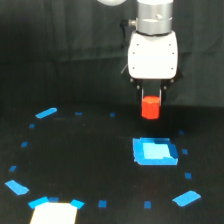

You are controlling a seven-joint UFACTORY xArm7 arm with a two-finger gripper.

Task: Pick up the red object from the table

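Tape marks [46, 113] in blue dot the black bench [90, 150] across the exterior view's left, with a pale patch [54, 212] at the bottom edge. Further right, a larger blue square patch [155, 151] lies flat. Above it the hand [150, 102] grips the red object [150, 108] between its dark fingers, seemingly lifted clear of the bench. To finish this lift well, I judge the grip should stay firm and the rise straight, since the stubby block could slip. No containers appear anywhere in view.
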